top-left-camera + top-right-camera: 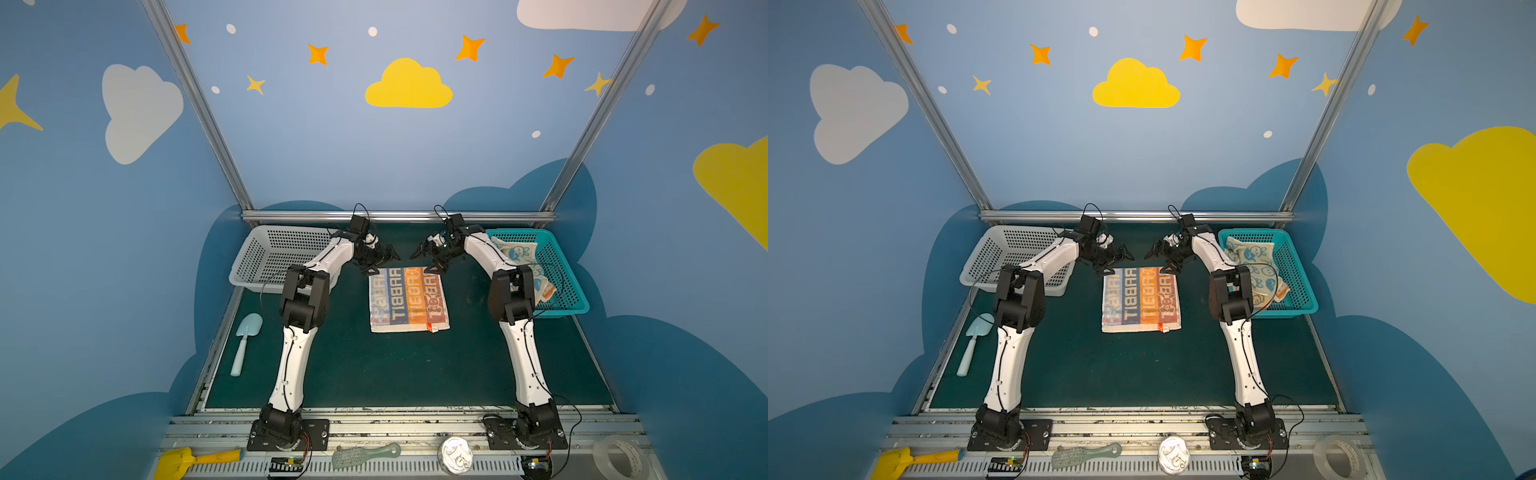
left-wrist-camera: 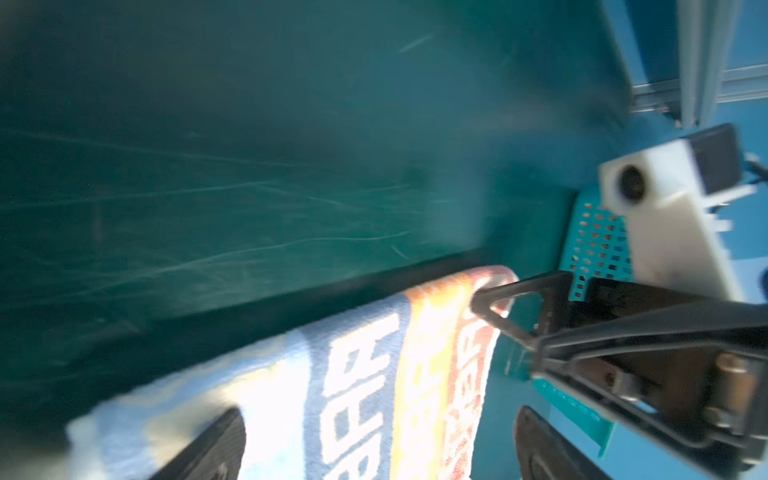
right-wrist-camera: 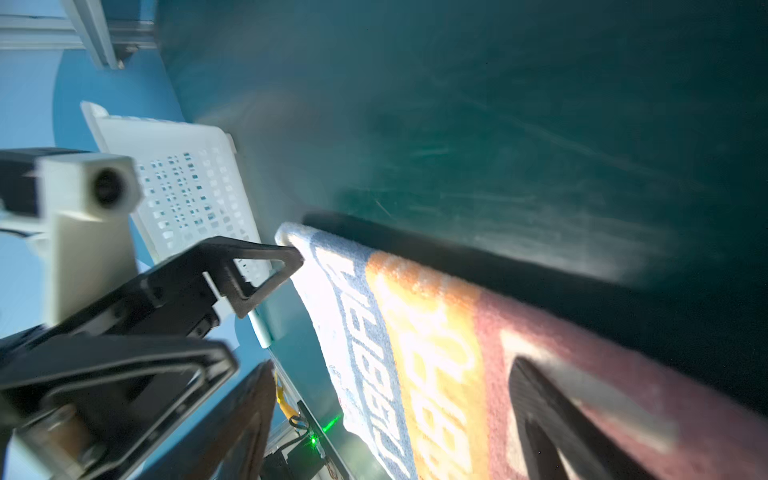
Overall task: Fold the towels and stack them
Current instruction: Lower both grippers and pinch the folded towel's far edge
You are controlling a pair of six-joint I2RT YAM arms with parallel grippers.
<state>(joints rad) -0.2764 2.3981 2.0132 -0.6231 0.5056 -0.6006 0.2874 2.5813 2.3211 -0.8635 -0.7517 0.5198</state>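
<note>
The striped towel [image 1: 409, 301] is laid flat on the surface [image 1: 374, 374]; the left claw [image 1: 384, 264] and right claw [image 1: 426, 262] are seen spread open at its far corners.

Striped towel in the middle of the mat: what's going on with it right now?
The striped towel lies flat on the green mat. Both arms reach in over its far edge. The left gripper and right gripper are open, each at a far corner, gripping nothing yet. More towels wait crumpled in the teal basket.
</note>
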